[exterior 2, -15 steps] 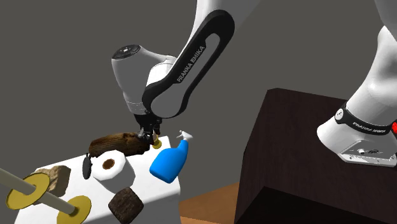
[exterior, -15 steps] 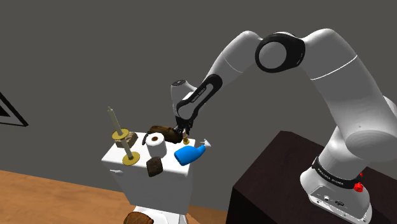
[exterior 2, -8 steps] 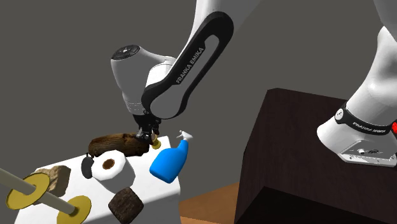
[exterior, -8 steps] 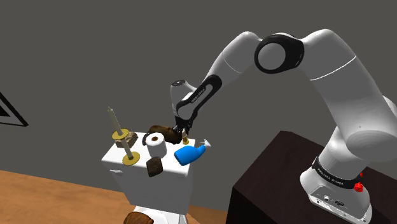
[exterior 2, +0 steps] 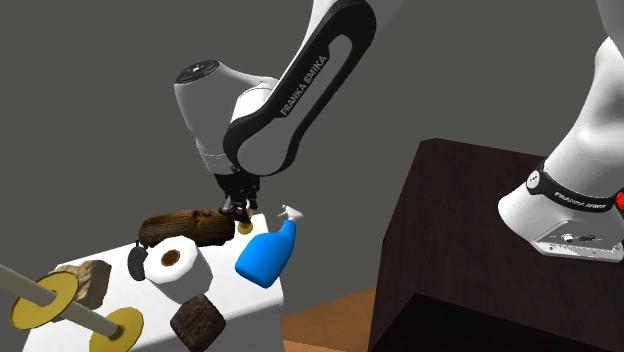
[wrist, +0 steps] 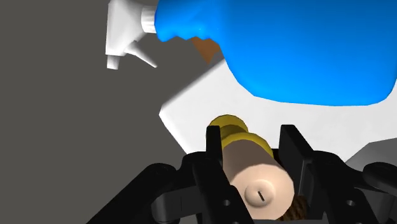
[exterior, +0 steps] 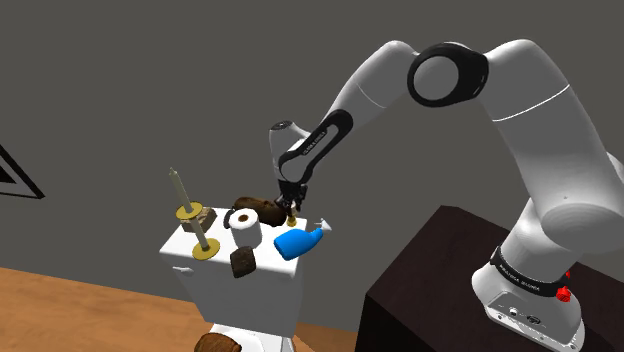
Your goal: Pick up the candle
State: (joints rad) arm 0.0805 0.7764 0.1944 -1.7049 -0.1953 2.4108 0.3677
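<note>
Gripper (wrist: 253, 141) seemingly clasps the candle (wrist: 256, 175), clearest in wrist view.

A plain dark grey wall (exterior: 120, 80) is spreading across the whole back of the room. A black-edged frame (exterior: 14, 178) is hanging on it at the shoulder view's left edge. Below, a warm brown wooden floor (exterior: 80, 310) is running under a white, block-like desk (exterior: 250, 295). A dark brown box (exterior: 430, 290) is standing at that view's lower right, apart from the desk. In the second exterior view, a strip of floor (exterior 2: 330, 310) is showing between them.
</note>
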